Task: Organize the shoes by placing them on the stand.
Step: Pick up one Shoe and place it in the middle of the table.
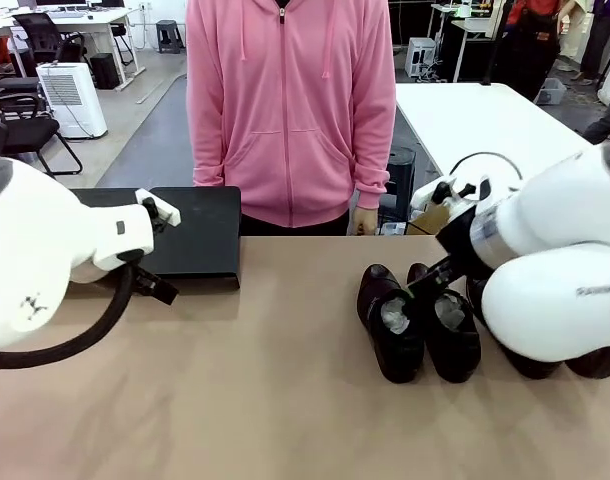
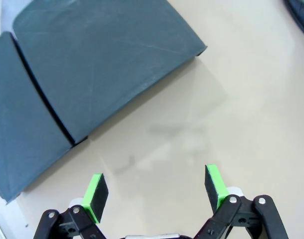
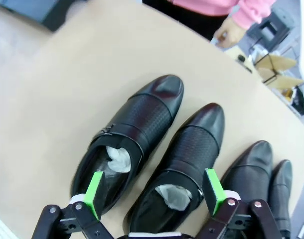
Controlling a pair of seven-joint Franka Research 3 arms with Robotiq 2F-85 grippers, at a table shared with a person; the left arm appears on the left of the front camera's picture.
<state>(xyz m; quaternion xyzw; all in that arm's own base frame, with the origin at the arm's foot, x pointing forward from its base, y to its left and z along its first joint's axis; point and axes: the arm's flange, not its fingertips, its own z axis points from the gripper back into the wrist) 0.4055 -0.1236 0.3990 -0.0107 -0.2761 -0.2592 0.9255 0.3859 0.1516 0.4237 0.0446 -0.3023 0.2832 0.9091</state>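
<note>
- Right end effector point(image 3: 154, 191): jaws spread wide, nothing held. It hangs over the heel ends of two glossy black shoes at the bottom of the right wrist view.
- Strapped shoe point(image 3: 127, 132) and its neighbour shoe point(image 3: 187, 159): side by side, just about touching. Each long axis runs from heel at lower left to toe at upper right of that view. One green pad sits over the strapped shoe's opening, the other beyond the neighbour's outer side.
- White paper stuffing point(image 3: 117, 159) fills the strapped shoe's opening, and there is a wad in the neighbour too.
- Two more shoes point(image 3: 251, 172) lie at the lower right of that view, parallel to the first pair.
- My judgement: the right arm is much the nearer to the shoes, so the pick is its job.
- Left end effector point(image 2: 154, 191): also wide and empty, above bare worktop point(image 2: 231, 99), just short of the stand's edge.
- Stand point(image 1: 190, 235): upper left of the front view, well apart from the shoes. What shows of its two panels carries nothing.
- Person in a pink hoodie point(image 1: 290, 110) stands at the far side.
</note>
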